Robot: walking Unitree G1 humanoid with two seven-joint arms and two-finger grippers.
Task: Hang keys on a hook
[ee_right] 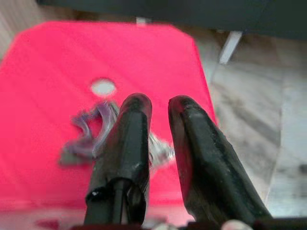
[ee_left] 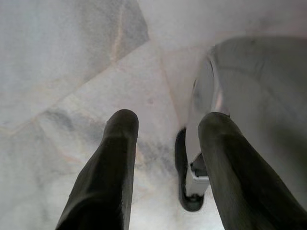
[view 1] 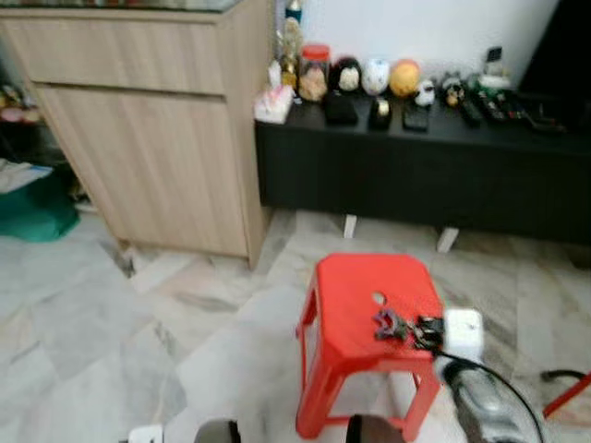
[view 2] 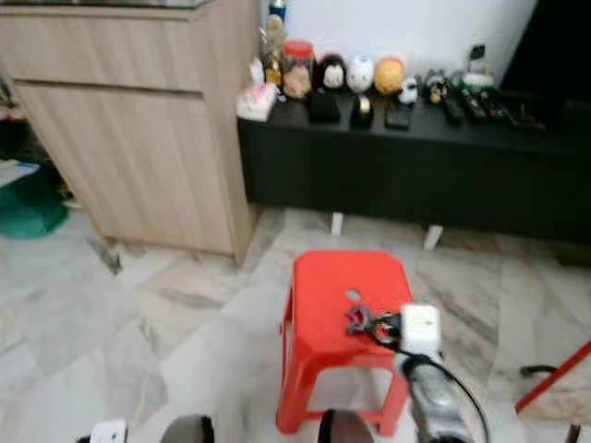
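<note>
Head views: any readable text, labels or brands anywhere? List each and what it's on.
None readable.
Jar and the other items on the black cabinet: any labels are too blurred to read.
Red stool, keys, wooden cupboard: no print visible.

A pale marble-tiled floor [view 1: 83, 323] spread before a light wood cabinet [view 1: 148, 120], which stood just beside a long, low black console [view 1: 434, 175] against a white wall [view 1: 434, 28]. Small ornaments [view 1: 369, 78] lined the console's top, and a red plastic stool [view 1: 360, 305] stood nearby.
</note>
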